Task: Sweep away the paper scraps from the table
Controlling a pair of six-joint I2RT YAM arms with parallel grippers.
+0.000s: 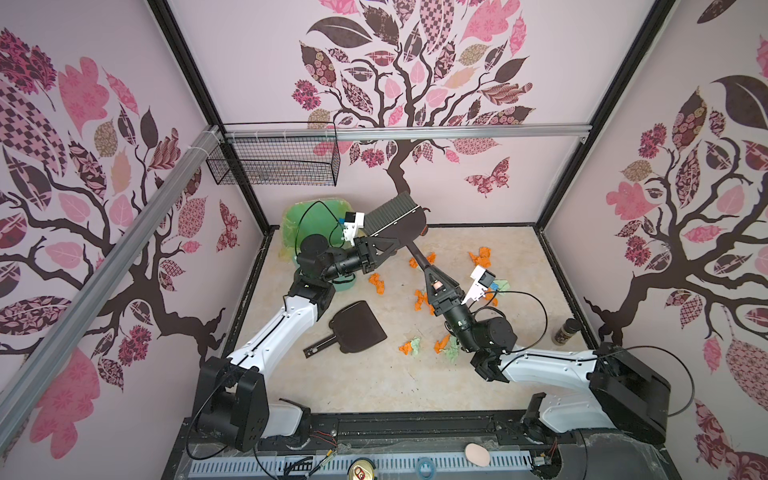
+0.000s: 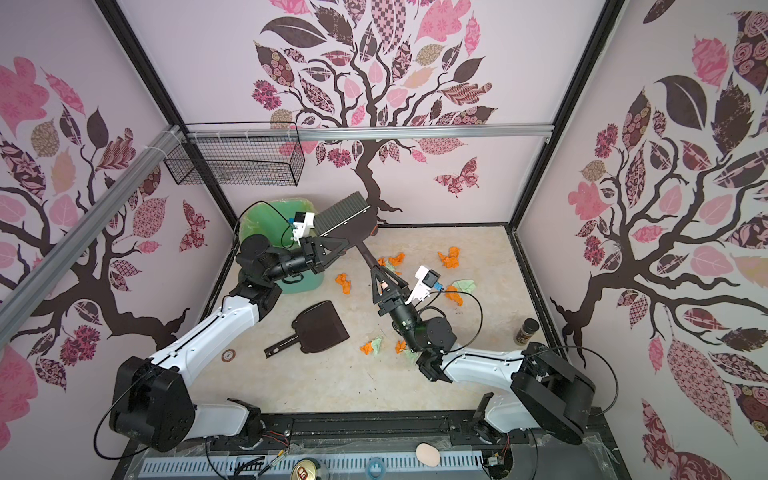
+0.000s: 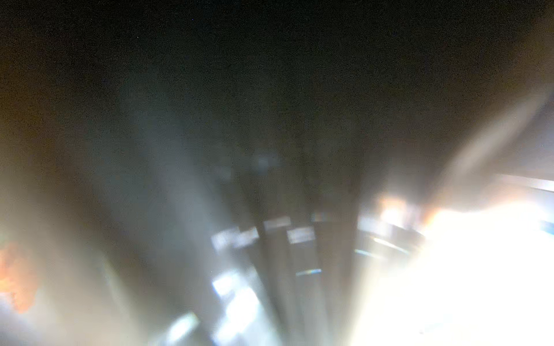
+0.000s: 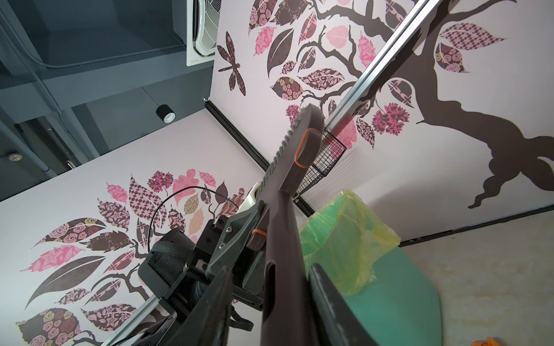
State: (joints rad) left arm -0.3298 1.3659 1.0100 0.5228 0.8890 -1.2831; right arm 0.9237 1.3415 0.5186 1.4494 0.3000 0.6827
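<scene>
My right fingers [image 4: 335, 302] flank the brush [image 4: 284, 227] handle; clamped or not, I cannot tell. Near the middle, my left fingers [image 1: 384, 246] pinch the end of the brush head. Paper scraps [image 1: 482, 257] litter the desk [image 1: 353, 382].

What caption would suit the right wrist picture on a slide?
Brush in mid-air: left jaws clamp the end of its head, right jaws stand open around its handle, bin behind.

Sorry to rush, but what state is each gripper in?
The left gripper is closed on the brush.
The right gripper straddles the brush handle; grip cannot be told.
</scene>
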